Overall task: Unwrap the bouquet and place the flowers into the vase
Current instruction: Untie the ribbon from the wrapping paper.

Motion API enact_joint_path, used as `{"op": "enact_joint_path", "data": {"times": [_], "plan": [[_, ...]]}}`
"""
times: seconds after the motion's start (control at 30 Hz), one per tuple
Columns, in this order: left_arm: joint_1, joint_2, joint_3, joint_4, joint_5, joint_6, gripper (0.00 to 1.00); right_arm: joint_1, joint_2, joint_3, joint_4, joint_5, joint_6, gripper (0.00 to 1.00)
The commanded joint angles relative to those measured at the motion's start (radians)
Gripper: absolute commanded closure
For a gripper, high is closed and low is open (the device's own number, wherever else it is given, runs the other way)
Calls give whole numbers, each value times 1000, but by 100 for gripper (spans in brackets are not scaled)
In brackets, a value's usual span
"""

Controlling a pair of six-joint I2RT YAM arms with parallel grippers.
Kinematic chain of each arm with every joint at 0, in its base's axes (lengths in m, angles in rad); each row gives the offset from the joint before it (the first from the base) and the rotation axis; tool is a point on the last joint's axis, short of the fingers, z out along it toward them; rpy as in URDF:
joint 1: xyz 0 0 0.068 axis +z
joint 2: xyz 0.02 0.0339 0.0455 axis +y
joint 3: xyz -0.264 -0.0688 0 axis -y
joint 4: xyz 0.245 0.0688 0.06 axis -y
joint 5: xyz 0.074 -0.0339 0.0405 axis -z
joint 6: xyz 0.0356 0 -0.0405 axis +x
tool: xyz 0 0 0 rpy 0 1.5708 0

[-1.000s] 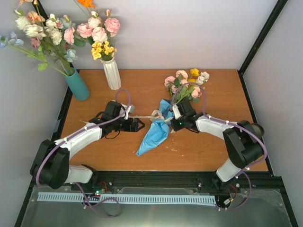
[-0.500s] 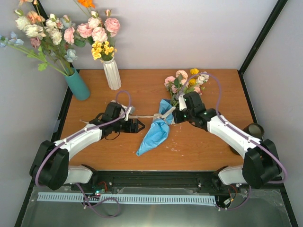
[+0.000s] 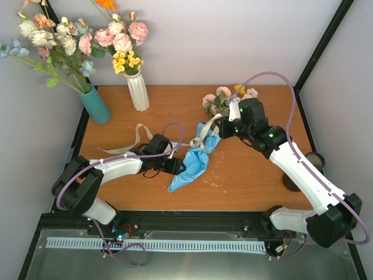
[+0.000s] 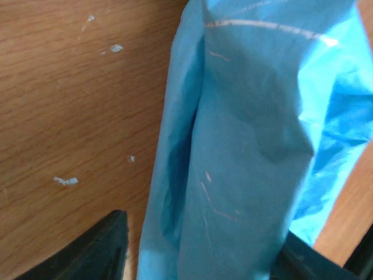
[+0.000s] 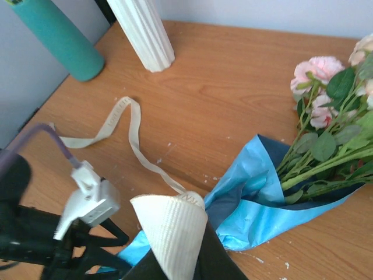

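The bouquet lies mid-table: pink, cream and yellow flowers (image 3: 223, 100) (image 5: 324, 111) with green stems in loosened blue paper (image 3: 191, 164) (image 5: 274, 204). My right gripper (image 3: 219, 128) (image 5: 189, 259) is raised over it, shut on a fold of the beige ribbon (image 3: 204, 137) (image 5: 172, 230). The ribbon's tail (image 3: 123, 144) (image 5: 133, 125) trails left across the table. My left gripper (image 3: 176, 166) (image 4: 204, 251) is low at the paper's narrow end, its jaws standing wide on either side of the paper (image 4: 245, 146). The dark vase (image 3: 316, 157) shows at the table's right edge, partly hidden by the right arm.
A teal vase (image 3: 96, 106) (image 5: 53, 36) and a white ribbed vase (image 3: 138, 91) (image 5: 143, 32), both holding other bunches, stand at the back left. Small paper flecks (image 4: 65, 181) dot the wooden table (image 3: 175, 108). Black frame posts run along both sides.
My right gripper has risen with the ribbon. The ribbon's other end now lies loose behind the left arm. My left gripper has moved right onto the blue paper, its jaws narrowing.
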Motion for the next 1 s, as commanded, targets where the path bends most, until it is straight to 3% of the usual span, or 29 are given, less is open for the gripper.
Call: {"op": "enact_joint_path", "data": {"times": [0.0,0.1,0.23,0.4,0.63,0.8,0.97], "plan": [[-24,43,45,74,-53,18,58,8,-66,67,-62,17,13,97],[-24,44,40,84,-77,9,83,8,-99,111,-86,48,17,97],[-24,9,28,84,-123,-15,99,8,-154,151,-118,145,49,97],[-24,-35,6,66,-193,-46,100,8,-253,128,-127,282,77,97],[-23,-41,-24,81,-171,-80,100,7,-363,77,-131,397,95,97],[-24,-37,-42,112,-119,-72,100,7,-351,104,-48,257,51,97],[-24,-43,-64,149,-46,-46,99,8,-192,175,43,75,36,97]]}}
